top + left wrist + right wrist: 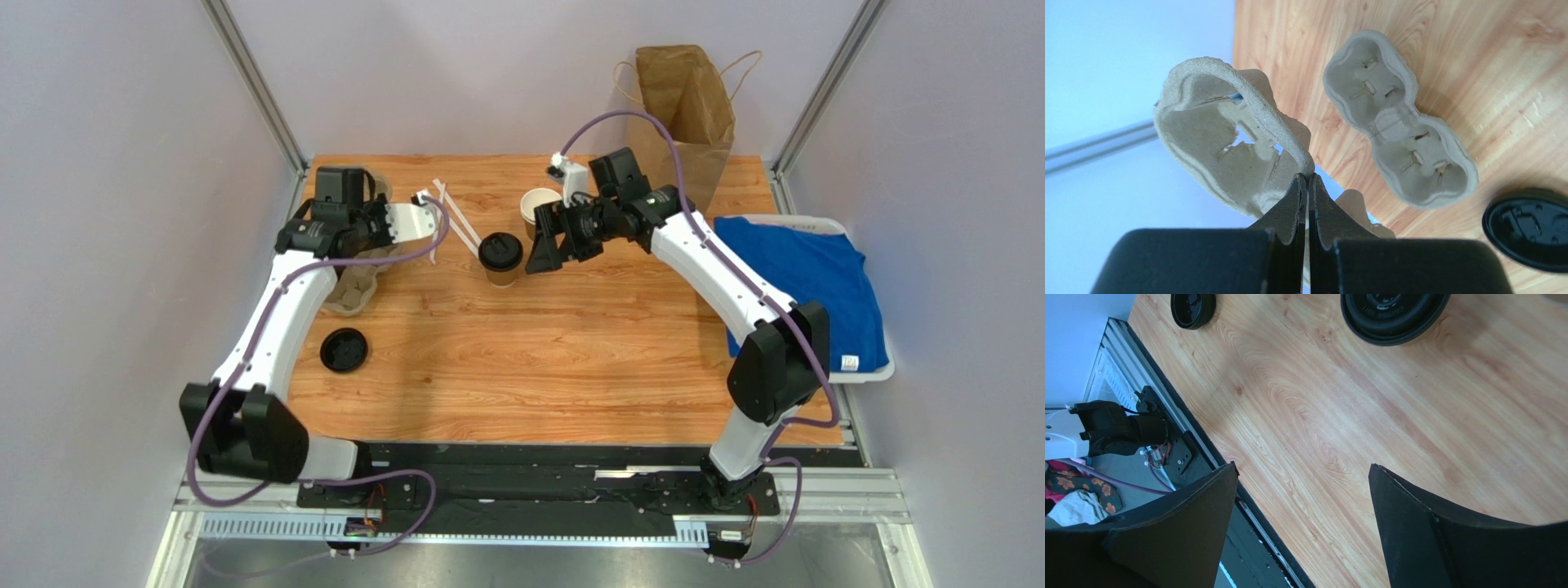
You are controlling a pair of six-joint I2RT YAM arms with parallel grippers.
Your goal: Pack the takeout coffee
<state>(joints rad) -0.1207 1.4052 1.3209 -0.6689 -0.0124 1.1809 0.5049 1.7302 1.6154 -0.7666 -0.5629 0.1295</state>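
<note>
The takeout coffee (499, 257), a small brown cup with a black lid (1395, 312), stands upright at the table's middle back. My right gripper (558, 249) hovers just to its right, open, with nothing but bare wood between its fingers (1303, 468). My left gripper (356, 221) is at the back left, shut on the rim of a grey-brown pulp cup carrier (1223, 135) that it holds up off the table (1308, 177). The brown paper bag (685, 98) stands upright at the back right.
A second pulp carrier (1401, 128) (353, 292) lies on the wood below the left gripper. A loose black lid (344, 350) lies nearer the front. A lidless brown cup (537, 206), white stirrers (456, 223) and a blue cloth on a white tray (803, 288) are also here.
</note>
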